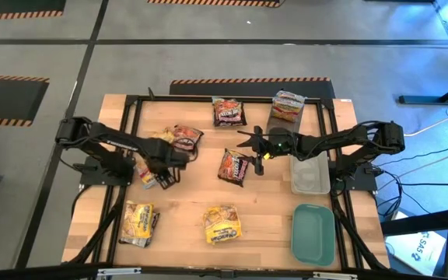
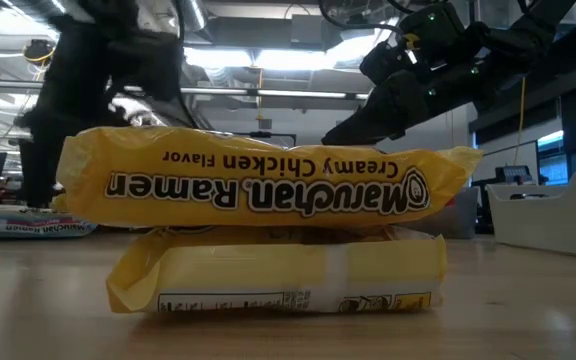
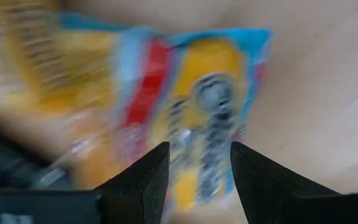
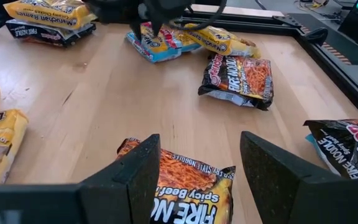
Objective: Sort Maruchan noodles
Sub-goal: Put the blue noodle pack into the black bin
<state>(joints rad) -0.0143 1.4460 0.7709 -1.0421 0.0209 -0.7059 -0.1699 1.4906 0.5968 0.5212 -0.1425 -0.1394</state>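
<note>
Maruchan noodle packets lie spread over the wooden table. My left gripper (image 1: 160,169) is open and points down over a blue-and-yellow packet (image 3: 197,99), which also shows in the high view (image 1: 148,174), with its fingers on either side of the packet's middle. My right gripper (image 4: 199,177) is open just above and beside a dark red Fire Spicy Beef packet (image 4: 188,186), which lies flat at mid-table (image 1: 234,166). A second dark packet (image 1: 185,138) lies next to my left gripper. My left gripper comes at the blue-and-yellow packet from above, with its open fingers (image 3: 145,180) across the packet (image 4: 157,45). I cannot tell whether the fingertips touch it. The packet lies flat on the table.
A dark packet (image 1: 229,111) and a small stack (image 1: 288,105) lie at the far edge. Two yellow stacks (image 1: 139,223) (image 1: 222,224) lie near the front; one fills the low view (image 2: 268,180). A clear tray (image 1: 310,175) and a teal bin (image 1: 313,233) are at the right.
</note>
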